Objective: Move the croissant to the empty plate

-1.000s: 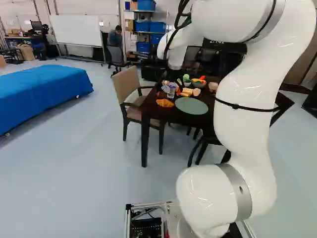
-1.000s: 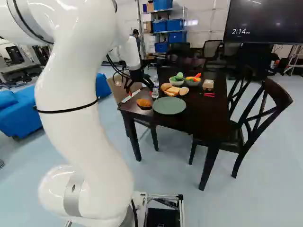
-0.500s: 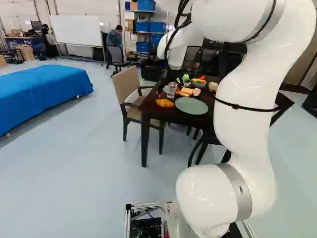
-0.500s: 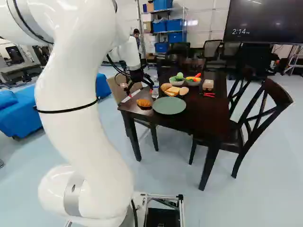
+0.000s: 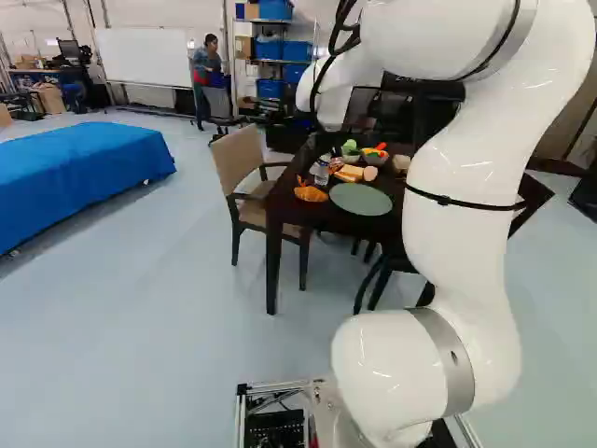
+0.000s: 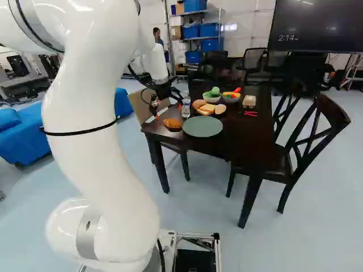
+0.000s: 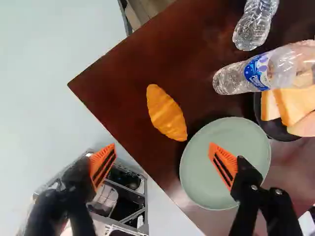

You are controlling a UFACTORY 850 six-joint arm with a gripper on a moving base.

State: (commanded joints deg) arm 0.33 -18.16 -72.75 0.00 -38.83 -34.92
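My gripper [image 6: 169, 109] hangs over the table's near left corner in the right base view, above the croissant [image 6: 172, 123]. In the wrist view, the gripper [image 7: 163, 164] has its orange-padded fingers wide apart with nothing between them. The orange-brown croissant [image 7: 166, 113] lies on the dark table ahead of the fingers, roughly midway across the gap. Close beside it is the round pale green plate [image 7: 246, 142], bare, with one fingertip over part of it. The left base view shows the croissant [image 5: 311, 194] next to the green plate [image 5: 361, 199].
Two clear bottles [image 7: 266, 69] [image 7: 253, 24] are beyond the croissant and plate. A black plate [image 7: 275, 129] with bread adjoins the green one. Farther back are bowls of vegetables [image 6: 231, 97] and an egg carton [image 6: 249, 101]. Chairs [image 5: 241, 168] [image 6: 306, 141] flank the table.
In the right base view my gripper has turned near the table corner, its fingers staying apart. The base, croissant and plate have kept their places.
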